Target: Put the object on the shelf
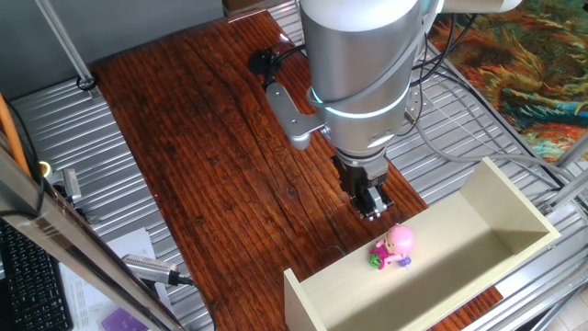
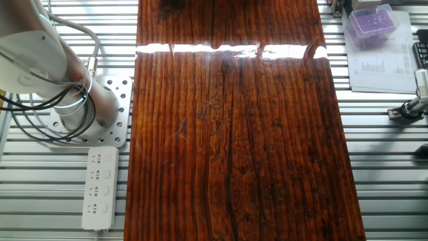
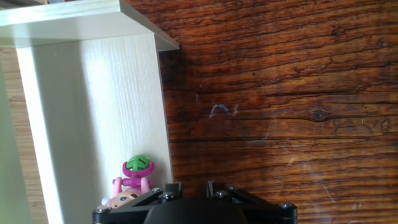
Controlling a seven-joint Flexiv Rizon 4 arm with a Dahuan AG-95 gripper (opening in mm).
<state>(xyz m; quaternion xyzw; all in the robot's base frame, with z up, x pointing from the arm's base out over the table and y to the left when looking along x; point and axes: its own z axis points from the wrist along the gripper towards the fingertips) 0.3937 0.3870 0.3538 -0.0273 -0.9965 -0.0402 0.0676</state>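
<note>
My gripper [image 1: 373,203]: I hang over the dark wooden table [image 1: 211,156], fingers pointing down, high above and beside the near edge of the shelf.
My jaws: nothing sits between them; they look nearly together in one fixed view, but whether they are fully closed I cannot tell.
The object [image 1: 393,248]: a small pink toy with a round head and green and purple bits, lying on its side on the pale inner floor of the shelf.
Object against my jaws: it lies well below my fingertips, apart from them, on the shelf side. In my hand view it shows at the bottom edge, left of my black housing [image 3: 196,210].
The shelf [image 1: 514,207]: a cream open box on the table with thin flat walls.
The other fixed view: my arm's base [image 2: 73,107], a white power strip [image 2: 99,187], bare table, and papers with a purple box at the right.
</note>
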